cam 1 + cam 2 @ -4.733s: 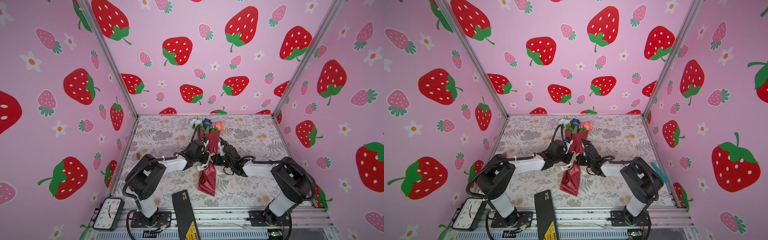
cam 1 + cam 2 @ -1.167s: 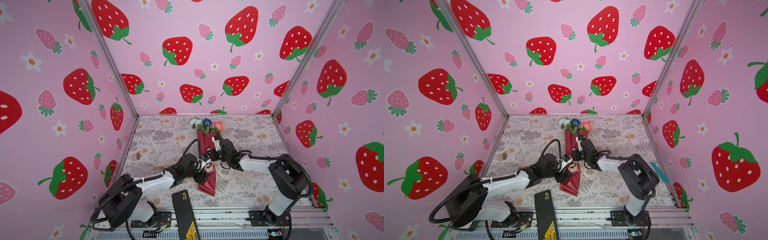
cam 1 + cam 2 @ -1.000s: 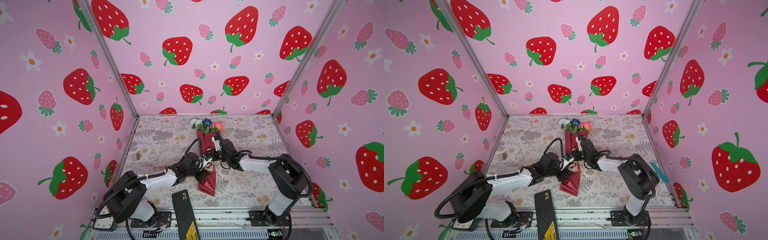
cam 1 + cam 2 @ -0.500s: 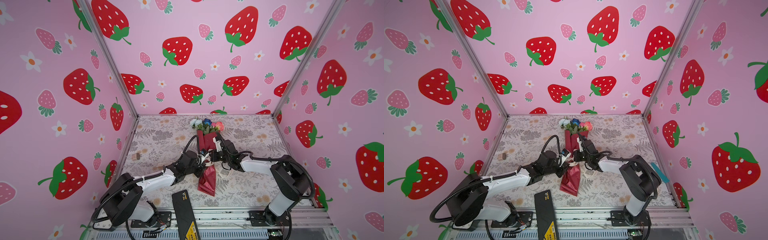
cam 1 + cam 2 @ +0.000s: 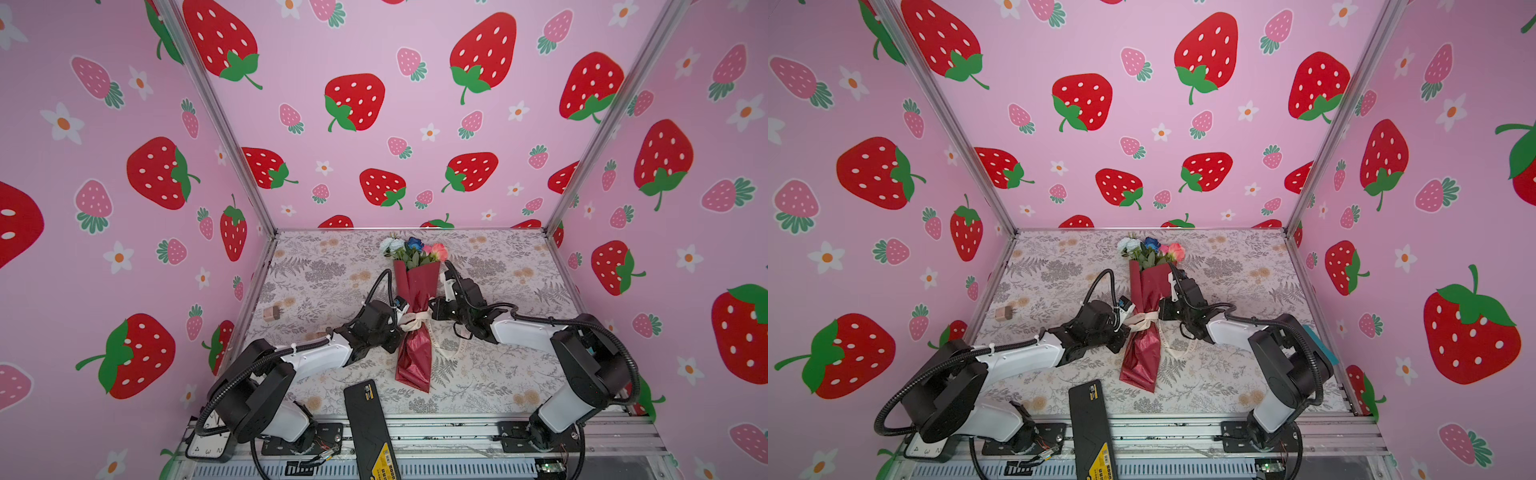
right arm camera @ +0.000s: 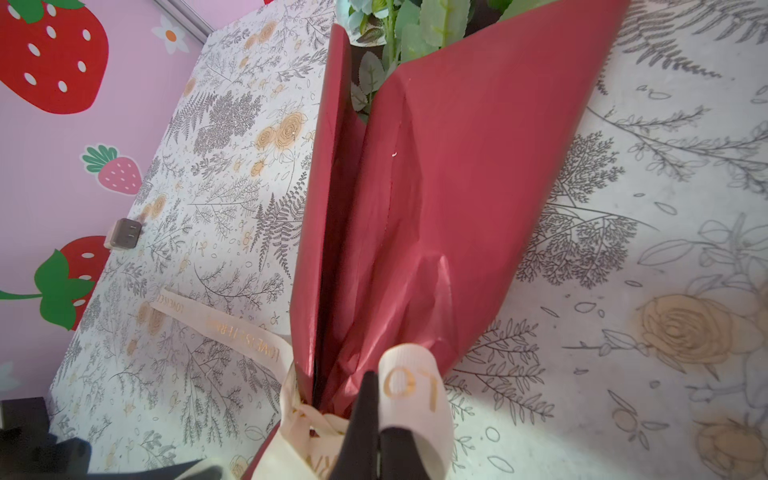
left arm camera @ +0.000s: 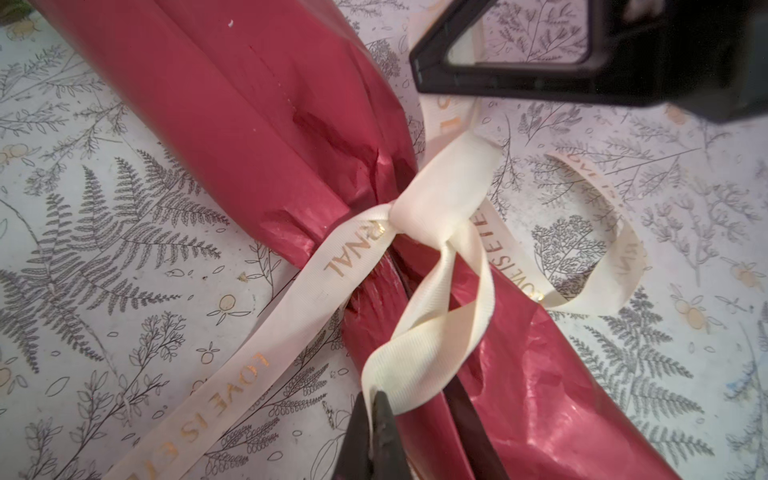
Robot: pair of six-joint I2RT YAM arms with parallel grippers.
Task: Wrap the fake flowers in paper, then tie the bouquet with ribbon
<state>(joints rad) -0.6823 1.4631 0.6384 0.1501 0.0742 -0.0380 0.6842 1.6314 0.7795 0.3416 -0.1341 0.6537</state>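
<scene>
The bouquet of fake flowers point(image 5: 417, 286) point(image 5: 1144, 291) lies on the floral table, wrapped in dark red paper point(image 7: 257, 116) point(image 6: 436, 187), with its blooms toward the back wall. A cream lettered ribbon point(image 5: 415, 318) point(image 7: 436, 208) is knotted round its narrow waist. My left gripper point(image 5: 398, 321) point(image 7: 372, 401) is at the waist's left side, shut on a ribbon loop. My right gripper point(image 5: 432, 311) point(image 6: 374, 399) is at the right side, shut on another ribbon loop point(image 6: 409, 386).
A loose ribbon tail point(image 5: 440, 345) curls on the table right of the bouquet. A small block point(image 5: 271, 313) point(image 6: 123, 234) sits by the left wall. A black device point(image 5: 370, 428) and a clock point(image 5: 208, 440) lie at the front edge. Strawberry walls enclose three sides.
My left gripper moved left and toward the front, from over the waist to its left side, and shut on a ribbon loop. The right gripper has stayed shut on its loop, moving a little to the right.
</scene>
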